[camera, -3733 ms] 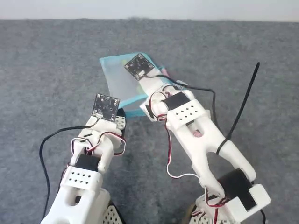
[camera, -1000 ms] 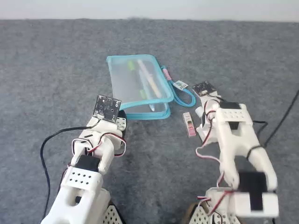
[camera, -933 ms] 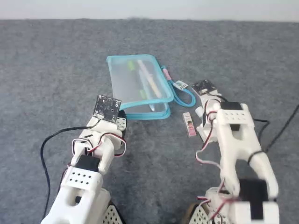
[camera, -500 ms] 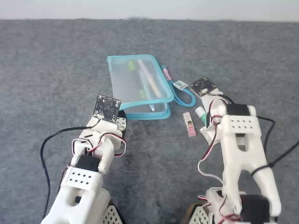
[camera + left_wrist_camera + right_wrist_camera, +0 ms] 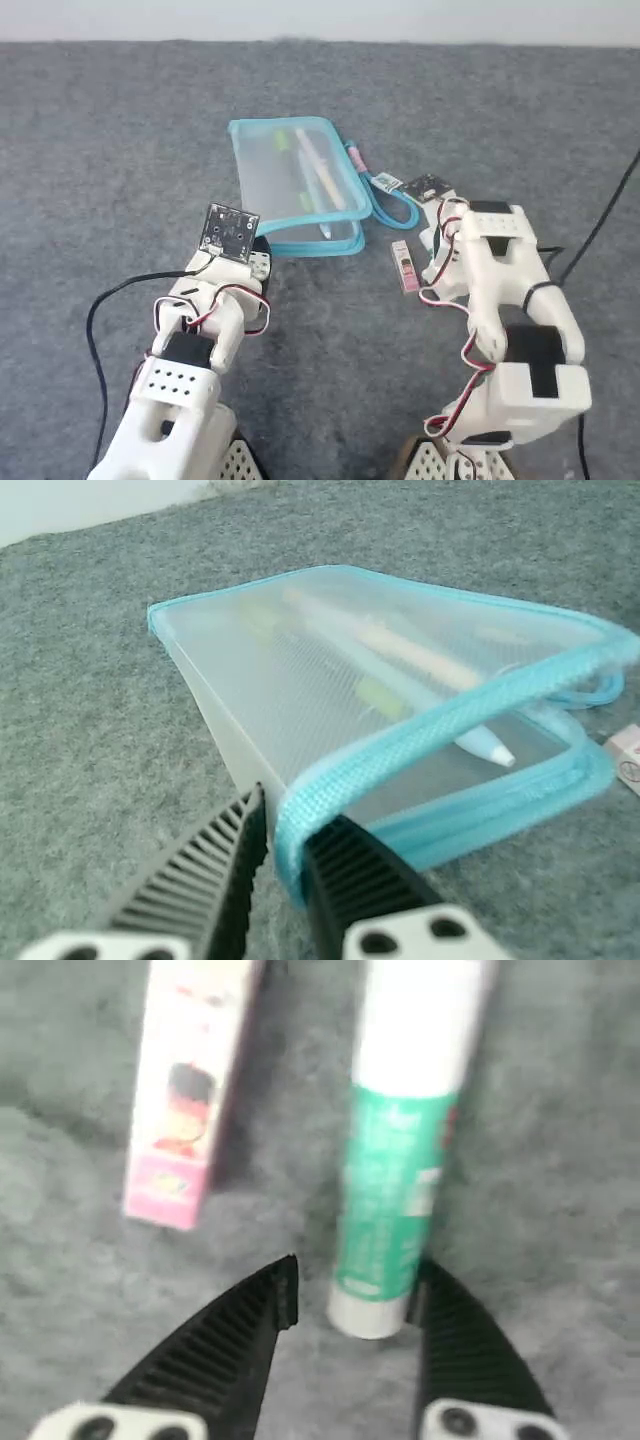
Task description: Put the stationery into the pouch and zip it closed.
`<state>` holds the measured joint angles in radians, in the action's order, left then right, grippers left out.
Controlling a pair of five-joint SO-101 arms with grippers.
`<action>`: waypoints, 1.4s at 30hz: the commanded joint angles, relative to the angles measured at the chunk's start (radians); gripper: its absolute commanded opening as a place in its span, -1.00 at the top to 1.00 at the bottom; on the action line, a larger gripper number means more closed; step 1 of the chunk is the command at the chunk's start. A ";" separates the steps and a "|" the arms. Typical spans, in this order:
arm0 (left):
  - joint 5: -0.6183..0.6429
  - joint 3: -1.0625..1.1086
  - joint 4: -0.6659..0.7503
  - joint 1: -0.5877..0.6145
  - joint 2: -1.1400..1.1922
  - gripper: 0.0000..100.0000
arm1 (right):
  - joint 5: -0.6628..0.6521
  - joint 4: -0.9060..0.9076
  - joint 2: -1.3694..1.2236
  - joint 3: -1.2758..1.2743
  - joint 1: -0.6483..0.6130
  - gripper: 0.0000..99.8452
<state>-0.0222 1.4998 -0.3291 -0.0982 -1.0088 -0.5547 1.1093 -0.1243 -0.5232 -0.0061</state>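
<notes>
The right fingers (image 5: 230, 1330) stand spread, with the white end of a smooth green-and-white glue stick (image 5: 395, 1160) lying between them on the grey, felt-like desk (image 5: 120, 130). A pink box (image 5: 190, 1100), perhaps an eraser, lies just beside it. The left fingers (image 5: 350, 870) pinch the teal fabric rim of the clear mesh pouch (image 5: 330, 670), which has pens (image 5: 420, 660) inside. Open desk lies all around.
</notes>
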 commanded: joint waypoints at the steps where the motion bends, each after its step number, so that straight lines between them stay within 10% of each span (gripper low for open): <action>1: 0.000 -0.005 0.014 -0.009 -0.002 0.98 | 0.041 -0.015 -0.021 0.074 0.041 0.85; 16: -0.002 -0.007 0.015 -0.006 -0.002 0.98 | 0.124 0.213 0.285 0.068 0.093 0.99; 29: -0.002 -0.008 0.015 -0.006 -0.002 0.98 | 0.115 0.255 0.860 -0.186 -0.259 0.99; 42: -0.002 -0.008 0.015 -0.008 -0.002 0.98 | 0.092 0.303 0.691 -0.043 -0.487 0.99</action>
<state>-0.0238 1.4998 -0.3291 -0.0982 -1.0088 -0.4687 1.4039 0.6444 -0.6782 -0.4833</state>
